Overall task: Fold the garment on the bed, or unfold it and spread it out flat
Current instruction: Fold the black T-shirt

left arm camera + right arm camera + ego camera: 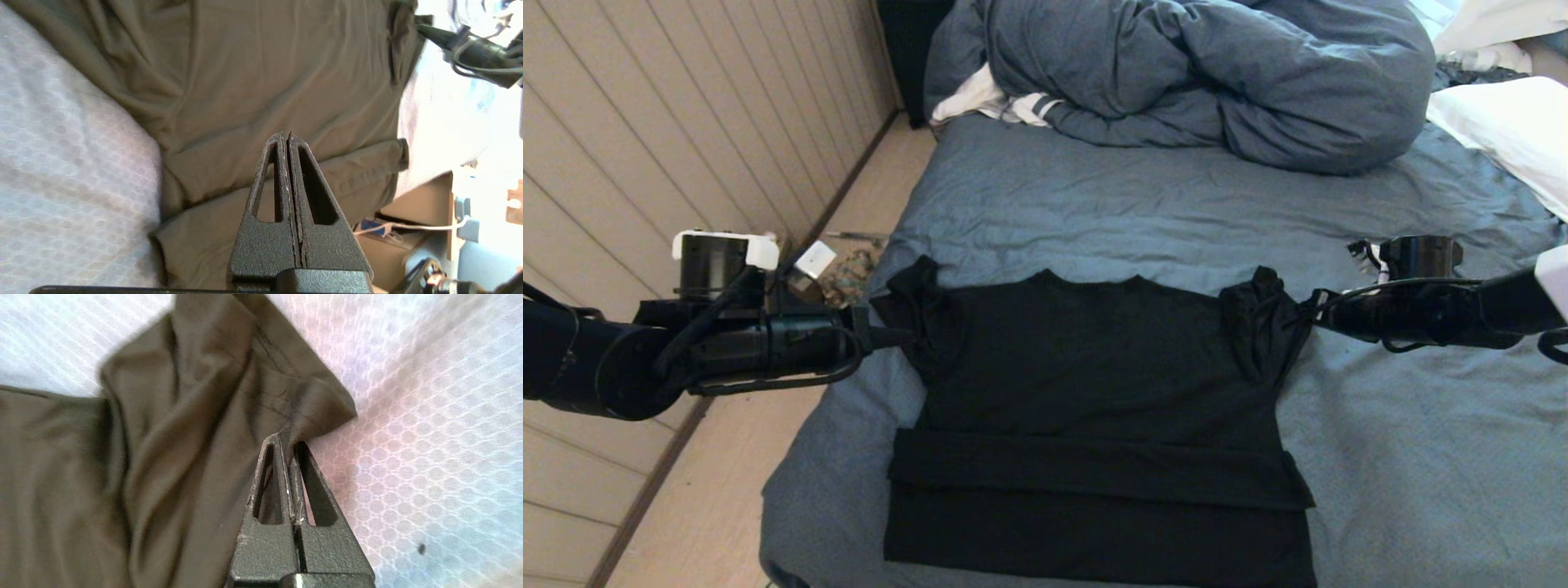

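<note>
The garment (1094, 408) lay mid-bed (1094, 204), collar toward 12 o'clock. Left gripper (907, 335), jaws together, sat at its 9 o'clock sleeve; right gripper (1308, 310), jaws clamped on the 3 o'clock sleeve.

The garment (1094, 392) lies on the bed (1421, 457), hem folded up. The left hand (907, 335) meets its 9 o'clock sleeve, the right hand (1308, 314) its 3 o'clock sleeve.
</note>
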Robot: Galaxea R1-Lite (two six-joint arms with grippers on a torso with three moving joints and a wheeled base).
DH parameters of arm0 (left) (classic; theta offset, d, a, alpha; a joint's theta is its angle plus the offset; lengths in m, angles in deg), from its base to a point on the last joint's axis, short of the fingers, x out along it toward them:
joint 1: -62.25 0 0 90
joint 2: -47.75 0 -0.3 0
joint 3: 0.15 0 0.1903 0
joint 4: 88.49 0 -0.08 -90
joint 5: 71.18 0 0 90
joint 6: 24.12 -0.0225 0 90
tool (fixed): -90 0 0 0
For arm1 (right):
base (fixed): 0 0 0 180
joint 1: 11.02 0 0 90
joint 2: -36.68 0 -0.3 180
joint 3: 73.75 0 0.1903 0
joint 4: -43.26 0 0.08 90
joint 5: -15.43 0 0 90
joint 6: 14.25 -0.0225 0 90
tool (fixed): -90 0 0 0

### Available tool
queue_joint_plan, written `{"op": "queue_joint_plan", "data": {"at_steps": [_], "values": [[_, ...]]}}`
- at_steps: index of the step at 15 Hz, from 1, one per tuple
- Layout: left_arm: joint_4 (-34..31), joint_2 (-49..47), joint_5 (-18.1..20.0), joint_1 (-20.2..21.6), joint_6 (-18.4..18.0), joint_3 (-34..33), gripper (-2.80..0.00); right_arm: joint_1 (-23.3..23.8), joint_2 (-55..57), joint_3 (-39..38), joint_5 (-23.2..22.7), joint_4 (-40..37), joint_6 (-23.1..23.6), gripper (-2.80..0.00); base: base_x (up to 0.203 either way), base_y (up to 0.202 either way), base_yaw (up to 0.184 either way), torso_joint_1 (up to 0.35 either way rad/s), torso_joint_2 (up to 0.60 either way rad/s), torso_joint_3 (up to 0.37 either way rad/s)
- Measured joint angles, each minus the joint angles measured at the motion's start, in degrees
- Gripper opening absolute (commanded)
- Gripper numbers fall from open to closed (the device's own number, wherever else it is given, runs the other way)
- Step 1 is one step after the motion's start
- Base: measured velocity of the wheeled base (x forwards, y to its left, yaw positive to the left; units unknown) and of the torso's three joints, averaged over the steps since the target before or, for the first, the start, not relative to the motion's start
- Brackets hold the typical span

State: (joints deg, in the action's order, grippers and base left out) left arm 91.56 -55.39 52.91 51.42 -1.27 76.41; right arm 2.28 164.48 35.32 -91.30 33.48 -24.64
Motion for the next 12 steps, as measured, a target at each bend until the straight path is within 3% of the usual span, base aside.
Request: {"op": "queue_joint_plan", "data": {"at_steps": [7,12], "values": [[1.1,1.0,0.1,-0.1,0.1,-1.6,-2.8,-1.7,-13.8,-11.4,0.1,1.2,0.5,-2.8,0.0,0.0,0.0,0.0,0.0,0.0],[1.1,1.7,0.2,-0.2,0.1,-2.1,-2.8,-10.4,-19.3,-18.2,1.3,7.4,0.9,-2.8,0.0,0.0,0.0,0.0,0.0,0.0]]}}
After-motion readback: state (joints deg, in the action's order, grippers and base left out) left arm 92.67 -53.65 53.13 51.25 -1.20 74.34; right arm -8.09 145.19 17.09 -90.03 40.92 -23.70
